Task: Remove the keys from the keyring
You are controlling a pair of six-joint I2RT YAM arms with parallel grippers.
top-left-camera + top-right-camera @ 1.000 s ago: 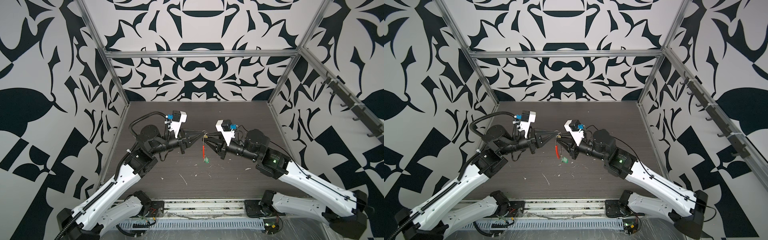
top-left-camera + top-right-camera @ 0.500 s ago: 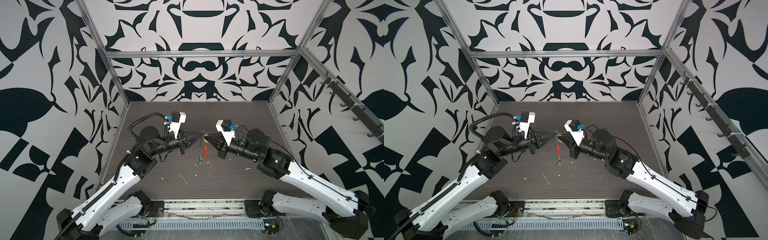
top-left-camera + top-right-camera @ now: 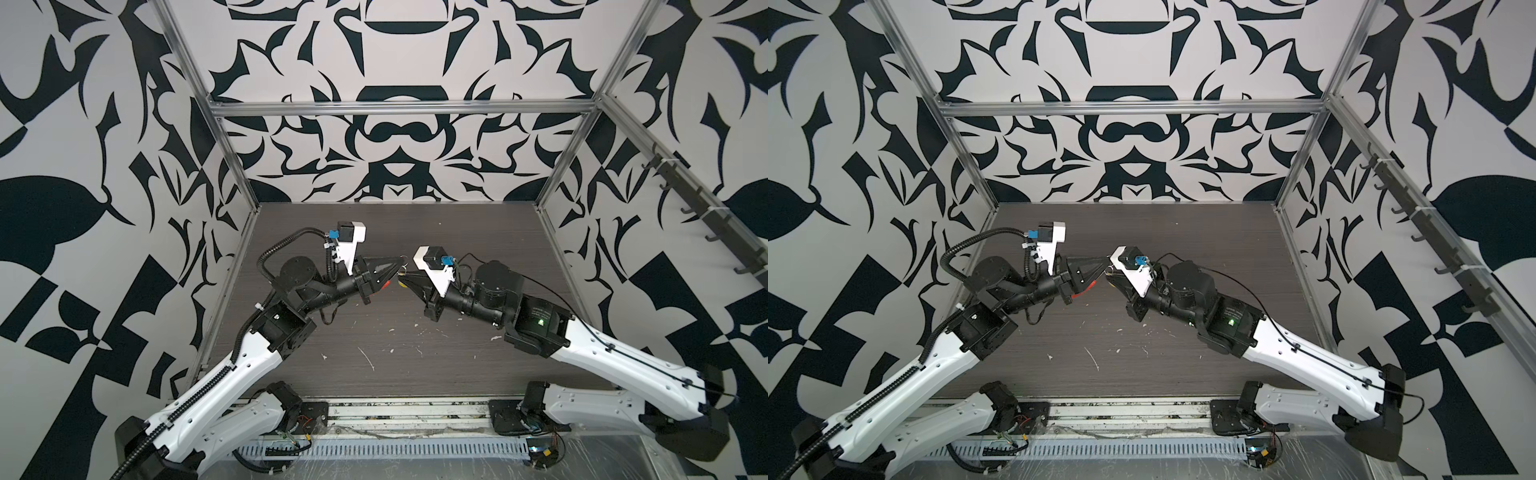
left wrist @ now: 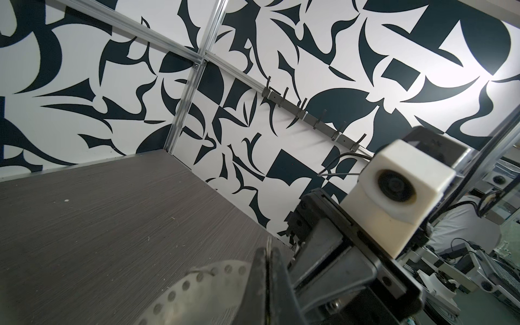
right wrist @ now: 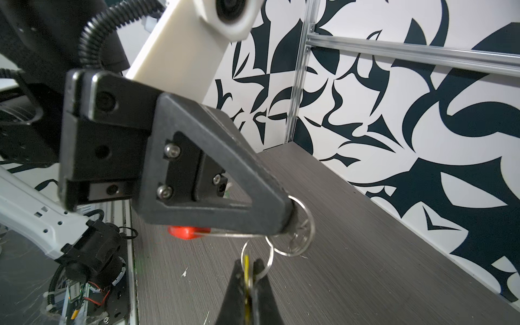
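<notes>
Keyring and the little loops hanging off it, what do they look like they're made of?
Keyring: thin metal wire by the look, shiny and silvery; one key wears a smooth red cover, probably plastic. Little loops: bright wire, likely steel, with sharp highlights.

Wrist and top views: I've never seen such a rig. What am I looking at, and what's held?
Two robot arms, each ending in a two-fingered gripper, work over a dark table. The top views look down from overhead; each wrist view comes from a camera on an arm. In the right wrist view the left gripper is shut on the keyring, held clear of the table, and the right gripper pinches a yellow key joined to it by a small metal loop. White scraps lie on the table.
</notes>
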